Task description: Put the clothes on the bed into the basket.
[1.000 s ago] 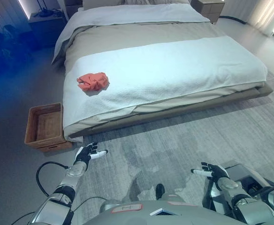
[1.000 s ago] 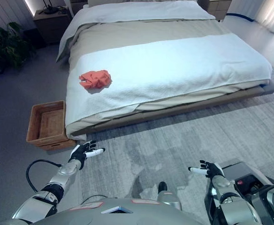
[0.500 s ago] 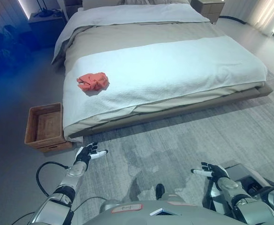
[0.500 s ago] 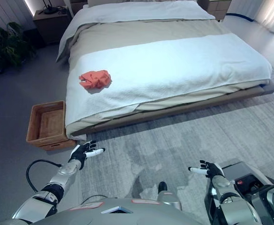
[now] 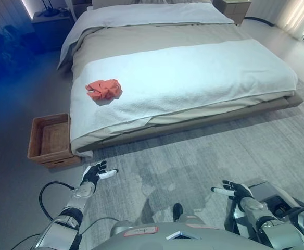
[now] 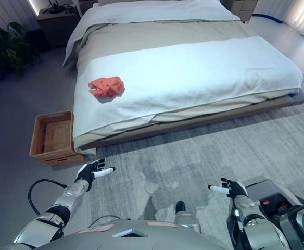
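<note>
One crumpled red garment (image 5: pixel 104 89) on bed (image 5: pixel 193 73); both hands spread, empty.

I recorded the garment (image 5: pixel 104 89) as orange-red, plain, at ten o'clock on a white blanket (image 5: pixel 193 73). The bed (image 5: pixel 141 39) beyond showed a beige cover and pale grey bedding. The basket (image 5: pixel 50 140) at nine o'clock was brown woven wicker. The rug (image 5: pixel 209 156) was mottled grey. Both hands, left hand (image 5: pixel 93 173) and right hand (image 5: pixel 230 190), were dark with white thumbs.

no readable text, labels or signs anywhere
</note>
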Available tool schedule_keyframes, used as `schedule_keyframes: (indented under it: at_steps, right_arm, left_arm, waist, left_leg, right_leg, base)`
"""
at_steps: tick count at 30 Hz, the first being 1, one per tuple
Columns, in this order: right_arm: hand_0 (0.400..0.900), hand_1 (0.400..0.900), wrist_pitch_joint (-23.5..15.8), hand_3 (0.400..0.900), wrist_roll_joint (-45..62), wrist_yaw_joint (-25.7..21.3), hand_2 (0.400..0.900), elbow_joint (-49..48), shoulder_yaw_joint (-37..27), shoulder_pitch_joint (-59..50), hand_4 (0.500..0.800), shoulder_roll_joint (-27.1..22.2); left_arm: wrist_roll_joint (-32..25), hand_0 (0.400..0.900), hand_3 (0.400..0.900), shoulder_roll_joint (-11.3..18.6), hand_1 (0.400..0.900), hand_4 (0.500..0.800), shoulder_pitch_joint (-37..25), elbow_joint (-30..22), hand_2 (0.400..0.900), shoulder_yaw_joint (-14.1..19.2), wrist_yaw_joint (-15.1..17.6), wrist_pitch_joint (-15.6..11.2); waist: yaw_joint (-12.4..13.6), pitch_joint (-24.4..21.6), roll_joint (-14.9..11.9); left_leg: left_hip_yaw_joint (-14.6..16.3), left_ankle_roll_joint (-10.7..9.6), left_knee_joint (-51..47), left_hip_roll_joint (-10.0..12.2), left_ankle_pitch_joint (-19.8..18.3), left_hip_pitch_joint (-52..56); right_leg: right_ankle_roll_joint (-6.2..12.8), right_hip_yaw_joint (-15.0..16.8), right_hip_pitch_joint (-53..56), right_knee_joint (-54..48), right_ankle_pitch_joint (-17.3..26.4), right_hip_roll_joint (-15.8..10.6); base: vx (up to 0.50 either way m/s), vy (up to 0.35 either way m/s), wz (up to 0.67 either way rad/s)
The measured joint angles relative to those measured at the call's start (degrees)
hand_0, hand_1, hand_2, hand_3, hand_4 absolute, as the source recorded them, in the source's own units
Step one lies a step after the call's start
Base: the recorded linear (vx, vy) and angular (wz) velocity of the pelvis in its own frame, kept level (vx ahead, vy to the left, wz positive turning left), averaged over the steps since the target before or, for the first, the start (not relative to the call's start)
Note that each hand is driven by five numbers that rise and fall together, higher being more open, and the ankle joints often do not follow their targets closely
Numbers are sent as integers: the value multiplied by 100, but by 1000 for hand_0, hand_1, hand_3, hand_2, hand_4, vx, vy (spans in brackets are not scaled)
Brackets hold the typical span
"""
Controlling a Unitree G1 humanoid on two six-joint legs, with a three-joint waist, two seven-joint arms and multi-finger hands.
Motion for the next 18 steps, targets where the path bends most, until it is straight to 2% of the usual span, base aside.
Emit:
schedule_keyframes:
  at_steps: [5, 8, 10, 11, 12, 13, 14, 15, 17, 18]
  right_arm:
    - [900, 900, 13, 900, 0, 58, 900, 6, 0, -28, 800, 88]
    - [900, 900, 25, 900, 1, 89, 900, 14, -20, -24, 800, 98]
    - [900, 900, 27, 900, 8, 110, 900, 18, -38, -16, 800, 94]
    - [900, 900, 28, 900, 9, 110, 900, 22, -41, -8, 800, 92]
    - [900, 900, 30, 900, 14, 132, 900, 33, -44, -6, 800, 99]
    - [900, 900, 18, 900, 63, 136, 900, 106, -58, -17, 800, 116]
    - [900, 900, 18, 900, 73, 134, 900, 127, -64, -8, 800, 107]
    - [900, 900, 23, 900, 146, 157, 900, 215, -63, -26, 800, 127]
    - [900, 900, 17, 900, 205, 208, 900, 233, -58, -58, 800, 167]
    - [900, 900, 35, 900, 207, 217, 900, 238, -56, -34, 800, 171]
  left_arm:
    - [1, 900, 900, 2, 900, 800, -33, -1, 900, -1, 26, 0]
    - [2, 900, 900, 8, 900, 800, -86, -11, 900, -19, 23, 0]
    - [4, 900, 900, 19, 900, 800, -135, -68, 900, -31, 2, 0]
    - [4, 900, 900, 20, 900, 800, -141, -77, 900, -41, -2, -2]
    - [4, 900, 900, 36, 900, 800, -185, -76, 900, -46, -17, -6]
    - [5, 900, 900, 61, 900, 800, -273, -60, 900, -84, -24, -2]
    - [5, 900, 900, 54, 900, 800, -295, -61, 900, -137, -25, -3]
    - [8, 900, 900, 61, 900, 800, -311, -62, 900, -226, -31, -5]
    - [8, 900, 900, 110, 900, 800, -315, -50, 900, -242, -29, -2]
    - [8, 900, 900, 105, 900, 800, -303, -51, 900, -271, -29, -2]
  waist:
    - [22, 96, -157]
    - [58, 163, -258]
    - [116, 211, -333]
    - [136, 211, -337]
    - [125, 253, -389]
    - [116, 341, -454]
    - [113, 372, -409]
    - [162, 376, -305]
    - [138, 480, -248]
    - [148, 489, -177]
  left_leg:
    - [13, 70, 3, -216, 2, 36]
    - [-27, 220, 19, -389, -9, 71]
    - [-89, 390, 41, -595, -52, 67]
    - [-100, 392, 55, -648, -65, 40]
    - [-176, 481, 109, -721, -86, 6]
    - [-338, 631, 269, -899, -185, -54]
    - [-362, 631, 273, -915, -184, -52]
    - [-327, 674, 324, -948, -171, -81]
    - [-404, 858, 471, -974, -216, -135]
    - [-437, 987, 442, -957, -221, -127]
  right_leg:
    - [3, 70, -70, 183, -1, -206]
    - [43, 59, -108, 394, -35, -403]
    - [94, 59, -218, 688, -87, -634]
    - [95, 45, -252, 748, -89, -685]
    - [143, 36, -263, 844, -123, -818]
    - [226, 7, -298, 1114, -99, -1031]
    - [206, -27, -371, 1294, -36, -1044]
    - [317, -26, -644, 1627, 392, -1053]
    - [344, 3, -950, 2190, 701, -1200]
    - [372, -43, -1076, 2313, 684, -1249]
  base:
    - [25, 160, 0]
    - [44, 207, 26]
    - [56, 240, 50]
    - [41, 230, 53]
    - [24, 217, 42]
    - [22, 184, 26]
    - [39, 169, 17]
    - [79, 122, 14]
    - [139, 24, 17]
    - [170, -56, 23]
